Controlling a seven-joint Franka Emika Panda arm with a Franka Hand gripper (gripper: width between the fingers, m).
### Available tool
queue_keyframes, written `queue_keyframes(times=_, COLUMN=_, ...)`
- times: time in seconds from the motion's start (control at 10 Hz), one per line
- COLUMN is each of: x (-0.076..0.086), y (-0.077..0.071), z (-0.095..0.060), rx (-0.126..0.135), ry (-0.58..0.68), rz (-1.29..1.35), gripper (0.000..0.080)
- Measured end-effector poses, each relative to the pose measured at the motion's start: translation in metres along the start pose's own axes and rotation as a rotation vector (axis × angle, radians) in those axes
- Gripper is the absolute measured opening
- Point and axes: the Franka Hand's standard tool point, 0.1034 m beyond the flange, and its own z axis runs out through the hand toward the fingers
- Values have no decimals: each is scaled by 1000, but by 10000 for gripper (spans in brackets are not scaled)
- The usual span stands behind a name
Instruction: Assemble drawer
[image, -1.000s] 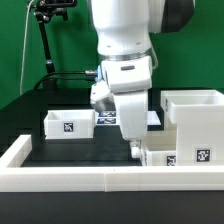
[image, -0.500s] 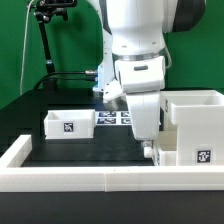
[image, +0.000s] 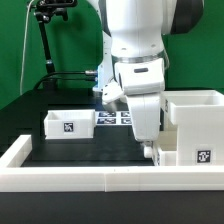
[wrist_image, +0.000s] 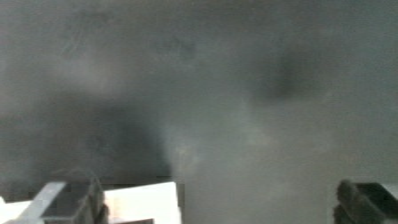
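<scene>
Well off to the exterior view's left of your tool sits a small white tray (image: 69, 123) with a black-and-white tag on its front face, resting on the dark surface (image: 100, 148). Behind the tool, partly hidden by the arm, the marker board (image: 112, 117) lies flat on that surface. Your tool (image: 149, 150) hangs low over the surface, just behind the low white border wall (image: 80, 178) that runs along the front. Its fingers (wrist_image: 68, 203) are spread wide with nothing between them; in the wrist view you see both finger ends far apart, only blurred dark surface and a pale patch between them, and you cannot tell what that patch is. Just beside the tool on the exterior view's right stands the tall white housing (image: 197, 130), open at the top, with a tag on its front; whether the tool touches it you cannot tell.
</scene>
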Motion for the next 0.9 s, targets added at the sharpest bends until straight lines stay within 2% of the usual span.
queue_keyframes(times=0.1, x=2, y=-1, z=1, rx=4, ry=-1, rz=-4, gripper=649)
queue_keyframes(times=0.2, x=14, y=-2, z=3, rx=15, ry=-6, rz=-25, gripper=649)
queue_keyframes(times=0.3, x=21, y=-1, z=2, rx=12, ry=-12, rz=-17, gripper=649)
queue_keyframes(times=0.4, x=22, y=0, z=1, rx=11, ry=-20, rz=-3, gripper=649)
queue_keyframes(times=0.7, x=21, y=4, z=-3, rx=5, ry=-41, rz=-3, gripper=649)
queue_keyframes(times=0.9, x=4, y=-1, z=-8, rx=-12, ry=-42, rz=28, gripper=649)
